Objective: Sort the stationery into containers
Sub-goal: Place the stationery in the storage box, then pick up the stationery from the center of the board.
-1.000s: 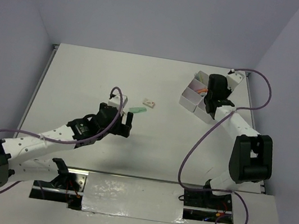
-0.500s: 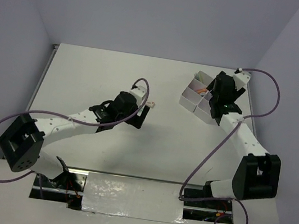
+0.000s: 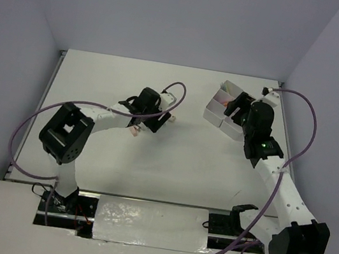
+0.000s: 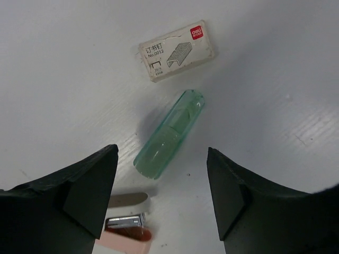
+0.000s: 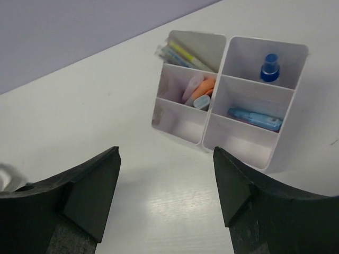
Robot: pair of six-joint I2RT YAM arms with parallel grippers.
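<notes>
On the table (image 3: 100, 77), both arms have moved in the last second. The left arm (image 3: 103, 116) has moved a little further forward over the loose items. The right arm (image 3: 277, 183) has risen a little above the tray (image 3: 213, 113). I judge that the right side has finished a drop and the left is lining up the next pick. The tray sits far right and already holds thin pens, pink and orange markers and two blue pieces in separate compartments, with both near compartments looking bare. The right pincer (image 5: 167, 174) is spread wide and holds nothing, pointing at the tray from a little way off. The left pincer (image 4: 160, 174) is also wide and empty, its fingers apart on either side of the green tube (image 4: 169, 135) and not touching it. The staple box (image 4: 177, 50) lies just beyond the tube, and a pink stapler (image 4: 130, 233) lies near its other end.
</notes>
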